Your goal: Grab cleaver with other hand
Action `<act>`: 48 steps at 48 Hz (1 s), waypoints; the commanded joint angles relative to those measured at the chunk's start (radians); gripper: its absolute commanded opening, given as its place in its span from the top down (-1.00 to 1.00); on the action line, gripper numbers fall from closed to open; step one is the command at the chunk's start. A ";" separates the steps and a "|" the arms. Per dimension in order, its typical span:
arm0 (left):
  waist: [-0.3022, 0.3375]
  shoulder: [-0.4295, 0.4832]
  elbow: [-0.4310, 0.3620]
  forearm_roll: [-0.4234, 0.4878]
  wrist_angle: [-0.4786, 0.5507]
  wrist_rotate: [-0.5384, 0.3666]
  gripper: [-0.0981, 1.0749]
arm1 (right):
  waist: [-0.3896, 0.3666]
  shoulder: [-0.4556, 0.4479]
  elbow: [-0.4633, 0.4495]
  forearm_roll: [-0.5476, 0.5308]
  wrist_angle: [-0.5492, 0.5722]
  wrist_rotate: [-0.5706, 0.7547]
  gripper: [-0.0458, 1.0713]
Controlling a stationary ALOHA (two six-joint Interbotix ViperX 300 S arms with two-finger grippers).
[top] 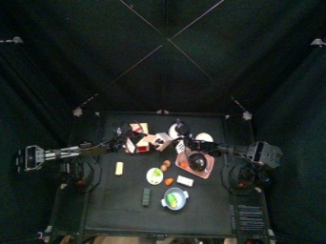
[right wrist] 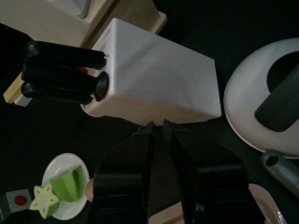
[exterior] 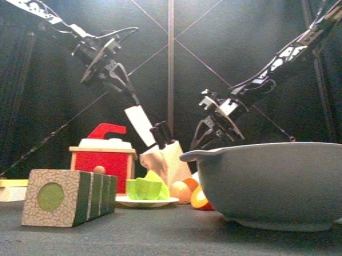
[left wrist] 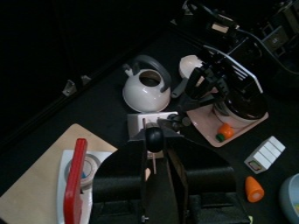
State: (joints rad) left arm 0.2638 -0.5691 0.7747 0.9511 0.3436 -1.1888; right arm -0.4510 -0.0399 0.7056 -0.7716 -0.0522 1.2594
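Observation:
The cleaver (exterior: 140,124) has a broad white blade and a black handle. It hangs tilted in the air above the tan knife block (exterior: 166,160). My left gripper (exterior: 110,72) is shut on the handle, whose black butt end sits between the jaws in the left wrist view (left wrist: 153,143). My right gripper (right wrist: 155,129) comes in from the other side. Its jaws are near the knife block. In the top view the cleaver (top: 158,143) lies between the left gripper (top: 137,141) and the right gripper (top: 188,145).
A white kettle (left wrist: 146,86) stands just behind the cleaver. A large grey bowl (exterior: 267,185), a plate with a green star (exterior: 147,190) and a sponge block (exterior: 60,195) stand near the table's front, with a red and tan toy farther back. A carrot (left wrist: 253,186) lies nearby.

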 commanded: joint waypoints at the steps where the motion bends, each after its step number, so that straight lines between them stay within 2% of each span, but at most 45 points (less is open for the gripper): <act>1: -0.012 -0.051 0.008 0.002 -0.002 -0.002 0.05 | -0.002 -0.015 -0.023 0.002 -0.005 -0.002 -0.13; 12: -0.109 -0.140 0.087 0.026 -0.038 -0.002 0.05 | 0.015 -0.040 -0.026 -0.015 -0.002 -0.008 -0.13; 21: -0.193 -0.141 0.166 0.054 -0.190 -0.002 0.05 | 0.087 -0.089 -0.014 -0.023 0.002 -0.009 -0.13; 32: -0.229 -0.140 0.239 0.089 -0.379 0.002 0.05 | 0.176 -0.138 0.006 -0.054 0.002 -0.009 -0.13; 37: -0.229 -0.140 0.256 0.114 -0.446 0.031 0.05 | 0.215 -0.161 0.020 -0.057 0.002 -0.006 -0.13; 43: -0.232 -0.135 0.242 0.109 -0.469 0.067 0.05 | 0.265 -0.170 0.017 -0.060 0.002 -0.011 -0.13; 48: -0.241 -0.133 0.190 0.043 -0.468 0.071 0.05 | 0.270 -0.170 0.011 -0.055 0.005 -0.006 -0.13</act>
State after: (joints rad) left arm 0.0322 -0.7041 1.0232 1.0370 -0.1197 -1.1213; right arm -0.1795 -0.1810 0.7363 -0.8299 -0.0460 1.2517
